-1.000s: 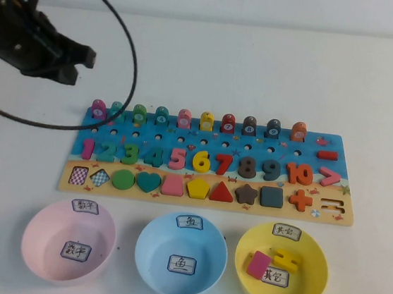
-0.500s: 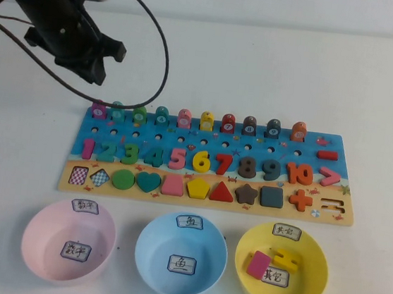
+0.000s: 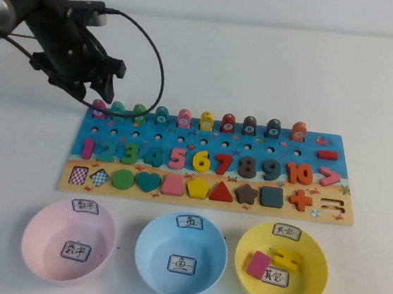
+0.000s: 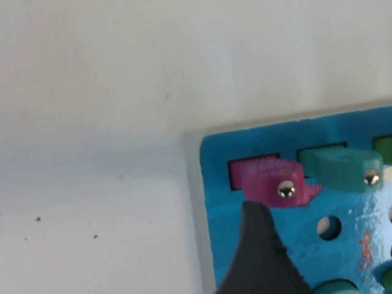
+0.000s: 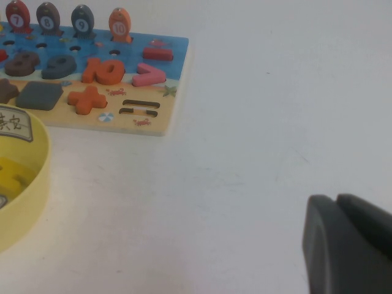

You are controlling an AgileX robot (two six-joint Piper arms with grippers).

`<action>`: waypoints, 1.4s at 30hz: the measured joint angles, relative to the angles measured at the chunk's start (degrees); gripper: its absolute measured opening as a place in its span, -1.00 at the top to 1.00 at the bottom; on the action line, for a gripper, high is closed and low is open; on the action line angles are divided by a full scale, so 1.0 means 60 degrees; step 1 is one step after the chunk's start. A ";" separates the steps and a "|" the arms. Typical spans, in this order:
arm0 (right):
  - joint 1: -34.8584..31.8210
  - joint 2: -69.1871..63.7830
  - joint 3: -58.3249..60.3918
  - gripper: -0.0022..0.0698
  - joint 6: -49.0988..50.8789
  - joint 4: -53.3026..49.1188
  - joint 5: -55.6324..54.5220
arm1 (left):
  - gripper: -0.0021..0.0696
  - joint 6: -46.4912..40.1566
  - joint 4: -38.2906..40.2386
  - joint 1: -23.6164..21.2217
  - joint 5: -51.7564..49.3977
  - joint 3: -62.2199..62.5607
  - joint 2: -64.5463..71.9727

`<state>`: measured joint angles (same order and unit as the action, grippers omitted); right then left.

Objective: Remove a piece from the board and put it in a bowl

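The left gripper (image 3: 94, 94) is hanging over the board's (image 3: 209, 164) far-left corner, right above the piece (image 3: 99, 110). From the wrist camera one dark finger (image 4: 260, 257) is showing just beside the piece (image 4: 272, 182), which is sitting in its slot at the end of the peg row, next to a teal peg (image 4: 343, 168). I cannot tell how wide its jaws are standing, and nothing is showing in its hold. The bowl (image 3: 180, 255) is sitting at six o'clock from the board, between pink and yellow bowls. The right gripper (image 5: 346, 245) is resting low over bare table, fingers pressed together, well off at three o'clock.
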<state>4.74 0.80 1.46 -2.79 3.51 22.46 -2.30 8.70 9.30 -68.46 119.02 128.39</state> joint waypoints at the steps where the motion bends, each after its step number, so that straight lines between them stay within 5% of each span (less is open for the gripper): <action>1: 0.0000 0.0000 0.0000 0.99 0.0000 0.0000 0.0000 | -0.14 0.0000 -0.0021 0.0000 0.0101 0.0000 0.0045; 42: 0.0000 0.0000 0.0000 0.99 0.0000 0.0000 0.0000 | -0.12 0.0024 -0.0416 0.0000 0.1005 0.0013 0.0742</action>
<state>4.74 0.80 1.46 -2.79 3.51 22.46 -2.16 6.20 9.30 -62.43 119.10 132.85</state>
